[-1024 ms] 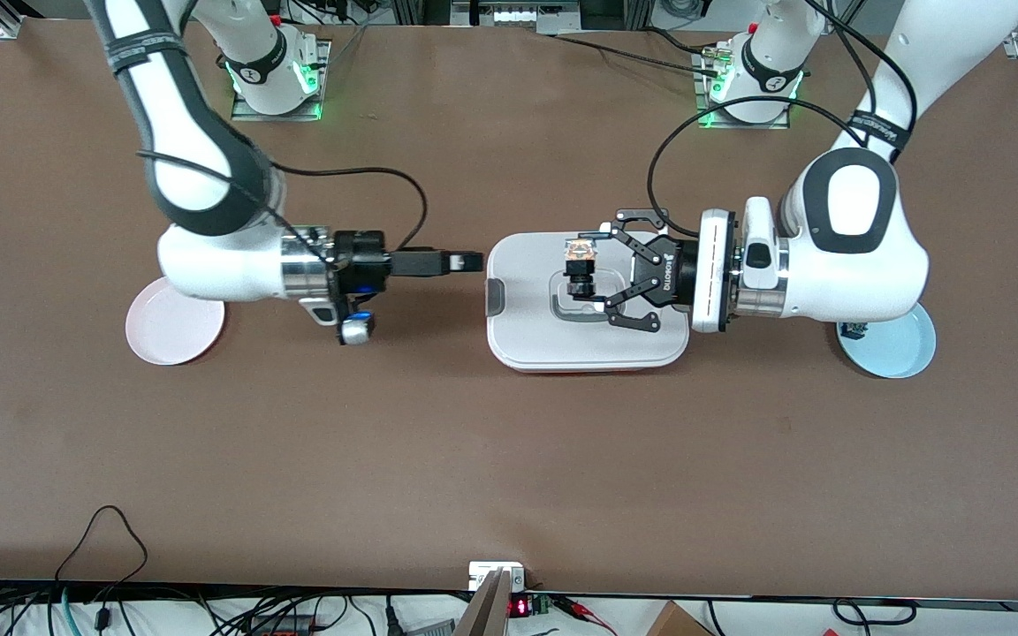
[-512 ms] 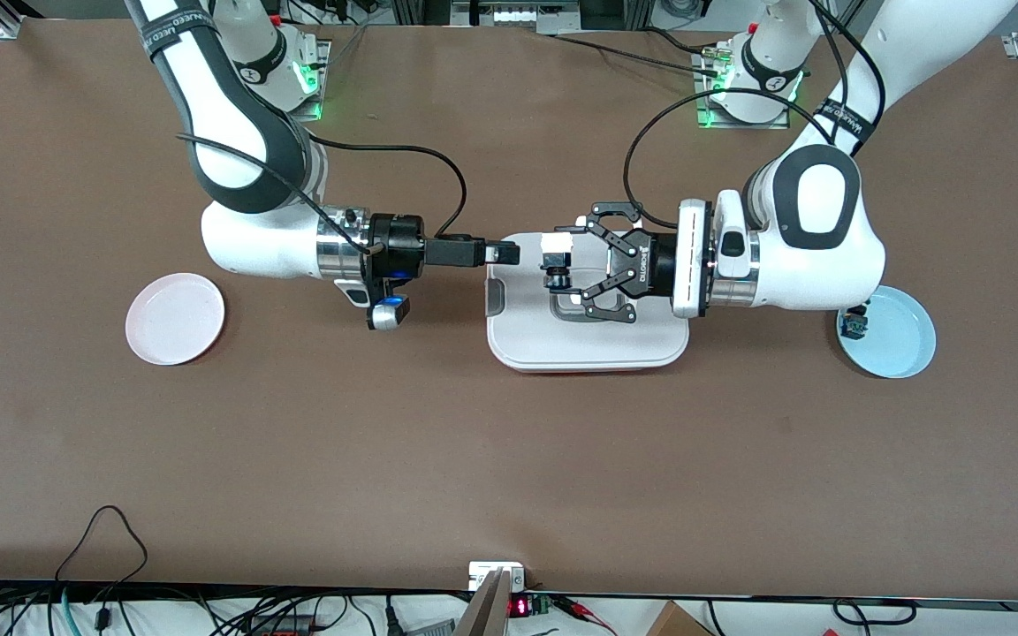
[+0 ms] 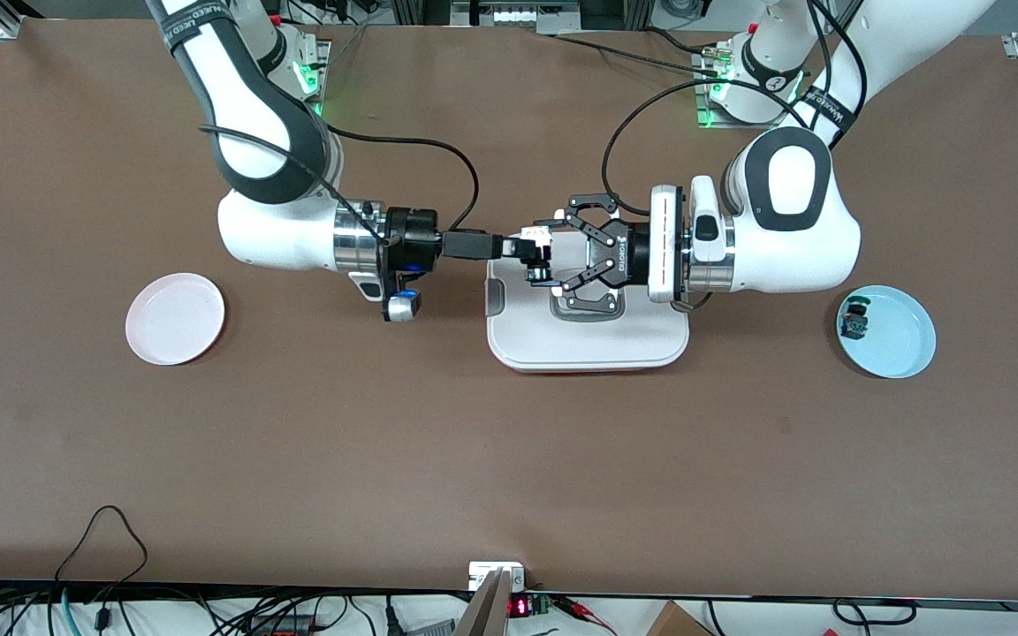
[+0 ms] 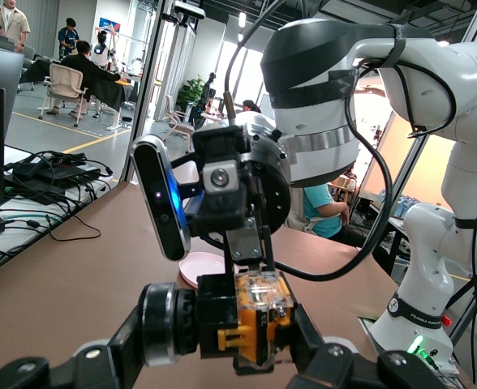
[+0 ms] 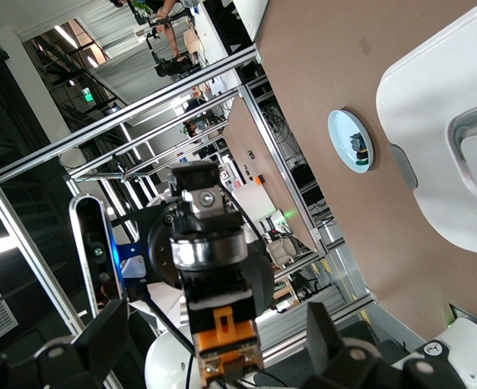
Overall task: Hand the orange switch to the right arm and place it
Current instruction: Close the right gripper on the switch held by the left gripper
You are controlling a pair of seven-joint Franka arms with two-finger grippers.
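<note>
My left arm reaches in level from its base, wrist horizontal, and my left gripper [image 3: 553, 258] is clamped on the orange switch [image 3: 537, 237]. My right arm comes in level from its own end to meet it. My right gripper [image 3: 522, 248] touches the switch end-on; its fingers are wide open, though I cannot tell whether they are moving.

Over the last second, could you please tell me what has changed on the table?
Both arms closed in over the white rectangular lidded box; the left hand, holding the small black switch with the orange face, met the right hand. The pink plate and blue plate stayed put.
</note>
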